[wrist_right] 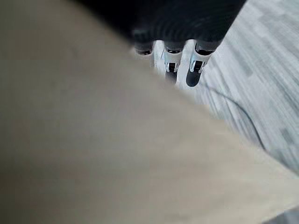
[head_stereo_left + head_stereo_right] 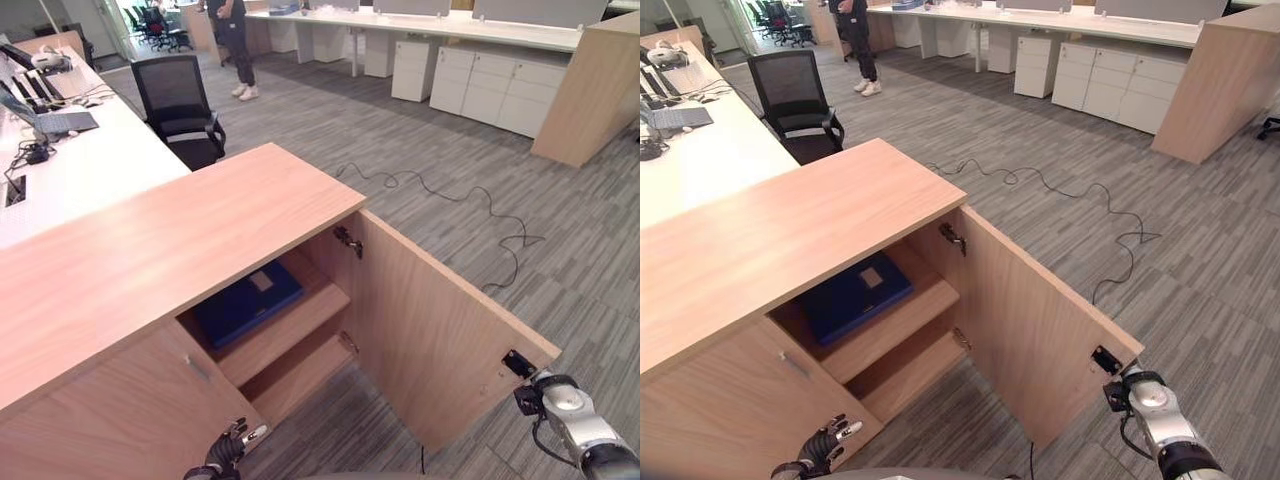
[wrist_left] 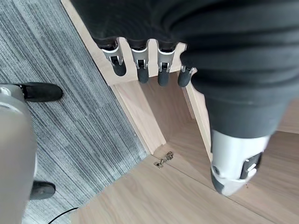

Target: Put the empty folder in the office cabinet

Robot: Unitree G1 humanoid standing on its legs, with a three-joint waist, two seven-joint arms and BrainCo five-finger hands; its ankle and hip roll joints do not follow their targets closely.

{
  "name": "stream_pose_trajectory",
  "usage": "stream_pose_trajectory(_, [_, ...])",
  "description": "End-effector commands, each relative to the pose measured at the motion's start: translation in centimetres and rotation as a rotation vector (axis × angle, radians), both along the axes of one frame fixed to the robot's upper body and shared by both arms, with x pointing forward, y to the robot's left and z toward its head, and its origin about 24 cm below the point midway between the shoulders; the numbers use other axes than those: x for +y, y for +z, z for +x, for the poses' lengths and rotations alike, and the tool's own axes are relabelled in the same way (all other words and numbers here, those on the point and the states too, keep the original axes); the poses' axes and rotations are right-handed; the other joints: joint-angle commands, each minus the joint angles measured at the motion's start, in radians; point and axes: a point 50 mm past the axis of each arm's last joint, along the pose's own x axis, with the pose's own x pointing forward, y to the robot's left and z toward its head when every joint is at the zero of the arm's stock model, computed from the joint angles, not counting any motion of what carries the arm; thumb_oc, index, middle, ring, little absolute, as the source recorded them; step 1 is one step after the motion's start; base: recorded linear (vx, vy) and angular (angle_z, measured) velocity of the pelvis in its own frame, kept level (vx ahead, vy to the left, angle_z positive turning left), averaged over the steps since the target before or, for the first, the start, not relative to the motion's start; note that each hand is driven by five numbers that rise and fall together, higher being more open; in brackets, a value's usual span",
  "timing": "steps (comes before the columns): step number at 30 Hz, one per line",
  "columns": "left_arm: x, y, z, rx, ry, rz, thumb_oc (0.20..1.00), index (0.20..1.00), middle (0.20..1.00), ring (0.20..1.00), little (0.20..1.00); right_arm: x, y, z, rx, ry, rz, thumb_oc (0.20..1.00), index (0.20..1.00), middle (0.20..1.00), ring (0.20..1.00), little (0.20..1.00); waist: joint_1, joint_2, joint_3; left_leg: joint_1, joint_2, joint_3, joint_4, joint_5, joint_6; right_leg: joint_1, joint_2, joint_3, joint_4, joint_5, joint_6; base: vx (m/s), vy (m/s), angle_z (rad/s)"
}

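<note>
- The blue folder [image 2: 247,302] lies flat on the upper shelf [image 2: 300,322] inside the open cabinet [image 2: 170,240], at centre left of the left eye view, a pale label on its cover
- Neither hand holds it; judged from how it lies, the placing step looks done and what may remain is shutting the door [image 2: 430,320]
- As a thing to handle, the folder looks stiff and flat; being empty it is likely light, and its smooth cover could slide on the wood
- If it needed shifting, the exposed front edge nearest the cabinet opening would be the natural place to pinch it, thumb above and fingers beneath
- The left hand [image 2: 228,449] shows at the lower edge of the left eye view, low in front of the shut left door [image 2: 110,420] and apart from the folder
- In the left wrist view its fingers [image 3: 139,63] hang straight and relaxed in a row, the thumb [image 3: 233,168] well apart, nothing between them: a wide, empty hand
- The right hand [image 1: 187,65] is by the outer top corner of the open door, at the lower right of the eye views
- In the right wrist view its fingers reach past a pale wooden surface that hides much of the hand, so I cannot tell whether it grips the door or only rests there
- A person [image 2: 232,40] stands far off at the upper left, beyond a black chair [image 2: 178,105]
</note>
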Motion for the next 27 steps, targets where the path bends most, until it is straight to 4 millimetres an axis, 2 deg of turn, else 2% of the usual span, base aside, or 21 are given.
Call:
stream_pose_trajectory(1, [1.4, 1.5, 3.8, -0.113, -0.047, 0.070, 1.000, 1.000, 1.000, 1.000, 1.000, 8.3, -1.0, 2.7, -0.019, 0.267, 0.161, 1.000, 1.000, 1.000, 1.000, 1.000, 0.056, -0.065, 0.063, 0.010, -0.027, -0.024, 0.017, 0.008, -0.030, 0.015, -0.047, -0.045, 0.008, -0.054, 0.054, 0.00, -0.039, 0.15])
stream_pose_trajectory(4, [1.8, 1.6, 3.8, -0.116, -0.037, 0.075, 1.000, 1.000, 1.000, 1.000, 1.000, 9.9, -0.7, 2.2, -0.019, 0.369, 0.187, 1.000, 1.000, 1.000, 1.000, 1.000, 0.062, -0.067, 0.071, 0.005, -0.021, -0.027, 0.020, 0.012, -0.036, 0.014, -0.046, -0.049, 0.008, -0.058, 0.052, -0.01, -0.048, 0.07])
stream_pose_trajectory(5, [2.0, 1.6, 4.0, -0.115, -0.035, 0.080, 1.000, 1.000, 1.000, 1.000, 1.000, 10.9, -0.3, 2.4, -0.030, 0.416, 0.209, 1.000, 1.000, 1.000, 1.000, 1.000, 0.068, -0.070, 0.080, -0.003, -0.020, -0.032, 0.025, 0.017, -0.039, 0.012, -0.049, -0.054, 0.008, -0.057, 0.052, -0.02, -0.054, 0.12])
stream_pose_trajectory(9, [1.9, 1.9, 4.9, -0.140, -0.022, 0.086, 1.000, 1.000, 1.000, 1.000, 1.000, 12.8, 0.7, 3.7, -0.083, 0.469, 0.234, 1.000, 1.000, 1.000, 1.000, 1.000, 0.084, -0.078, 0.111, -0.066, -0.008, -0.017, 0.090, 0.028, -0.057, 0.008, -0.070, -0.090, 0.008, -0.055, 0.055, -0.09, -0.006, 0.28])
stream_pose_trajectory(10, [1.6, 2.1, 5.7, -0.159, -0.025, 0.081, 1.000, 1.000, 1.000, 1.000, 1.000, 13.5, 1.2, 4.5, -0.115, 0.475, 0.241, 1.000, 1.000, 1.000, 1.000, 1.000, 0.079, -0.087, 0.126, -0.112, 0.020, 0.059, 0.151, 0.038, -0.062, 0.006, -0.095, -0.128, 0.008, -0.054, 0.055, -0.16, 0.035, 0.60])
stream_pose_trajectory(12, [1.4, 2.1, 5.8, -0.153, -0.036, 0.081, 1.000, 1.000, 1.000, 1.000, 1.000, 14.6, 1.6, 5.3, -0.142, 0.488, 0.254, 1.000, 1.000, 1.000, 1.000, 1.000, 0.064, -0.090, 0.123, -0.115, 0.062, 0.166, 0.194, 0.030, -0.059, 0.010, -0.104, -0.172, 0.008, -0.057, 0.048, -0.08, 0.017, 1.04])
stream_pose_trajectory(14, [1.4, 1.8, 5.5, -0.127, -0.048, 0.089, 1.000, 1.000, 1.000, 1.000, 1.000, 15.6, 2.2, 5.8, -0.174, 0.501, 0.275, 1.000, 1.000, 1.000, 1.000, 1.000, 0.058, -0.090, 0.118, -0.103, 0.079, 0.221, 0.232, 0.008, -0.058, 0.029, -0.105, -0.206, 0.009, -0.064, 0.035, -0.01, 0.011, 1.13])
stream_pose_trajectory(17, [1.6, 1.6, 5.2, -0.101, -0.068, 0.113, 1.000, 1.000, 1.000, 1.000, 1.000, 16.8, 3.1, 6.4, -0.221, 0.517, 0.301, 1.000, 1.000, 1.000, 1.000, 1.000, 0.055, -0.092, 0.108, -0.090, 0.067, 0.265, 0.255, -0.032, -0.047, 0.034, -0.113, -0.264, 0.018, -0.068, 0.021, 0.01, 0.040, 0.84])
stream_pose_trajectory(18, [1.4, 1.6, 5.0, -0.097, -0.082, 0.113, 1.000, 1.000, 1.000, 1.000, 1.000, 17.0, 3.2, 6.5, -0.223, 0.519, 0.305, 1.000, 1.000, 1.000, 1.000, 1.000, 0.058, -0.089, 0.104, -0.081, 0.058, 0.248, 0.244, -0.049, -0.054, 0.048, -0.104, -0.260, 0.020, -0.083, 0.022, 0.01, 0.065, 1.02])
stream_pose_trajectory(19, [1.4, 1.6, 5.1, -0.097, -0.083, 0.113, 1.000, 1.000, 1.000, 1.000, 1.000, 17.0, 3.2, 6.5, -0.224, 0.518, 0.304, 1.000, 1.000, 1.000, 1.000, 1.000, 0.057, -0.090, 0.108, -0.089, 0.057, 0.266, 0.245, -0.030, -0.042, 0.040, -0.111, -0.283, 0.023, -0.065, 0.017, 0.11, 0.072, 0.85])
stream_pose_trajectory(20, [1.8, 1.4, 4.4, -0.068, -0.091, 0.131, 1.000, 1.000, 1.000, 1.000, 1.000, 17.8, 3.9, 6.9, -0.255, 0.533, 0.323, 1.000, 1.000, 1.000, 1.000, 1.000, 0.073, -0.093, 0.097, -0.072, 0.029, 0.231, 0.203, -0.060, -0.041, 0.051, -0.100, -0.275, 0.025, -0.073, 0.025, -0.04, 0.101, 0.87])
stream_pose_trajectory(22, [2.4, 1.4, 4.1, -0.054, -0.098, 0.150, 1.000, 1.000, 1.000, 1.000, 1.000, 18.2, 3.8, 7.0, -0.258, 0.522, 0.334, 1.000, 1.000, 1.000, 1.000, 1.000, 0.093, -0.112, 0.105, -0.088, 0.015, 0.230, 0.200, -0.045, -0.018, 0.042, -0.117, -0.314, 0.060, -0.057, 0.025, 0.03, 0.111, 0.63])
stream_pose_trajectory(24, [2.7, 1.4, 3.9, -0.044, -0.102, 0.161, 1.000, 1.000, 1.000, 1.000, 1.000, 18.4, 3.7, 7.0, -0.258, 0.514, 0.348, 1.000, 1.000, 1.000, 1.000, 1.000, 0.104, -0.119, 0.102, -0.079, 0.010, 0.205, 0.193, -0.067, -0.020, 0.049, -0.115, -0.299, 0.076, -0.079, 0.034, 0.09, 0.061, 0.50])
stream_pose_trajectory(27, [4.1, 1.7, 3.7, -0.034, -0.100, 0.204, 1.000, 1.000, 1.000, 1.000, 1.000, 19.0, 3.9, 7.4, -0.271, 0.490, 0.371, 1.000, 1.000, 1.000, 1.000, 1.000, 0.148, -0.143, 0.109, -0.079, -0.025, 0.166, 0.156, -0.075, 0.016, 0.014, -0.141, -0.314, 0.172, -0.094, 0.053, 0.00, 0.128, 0.45])
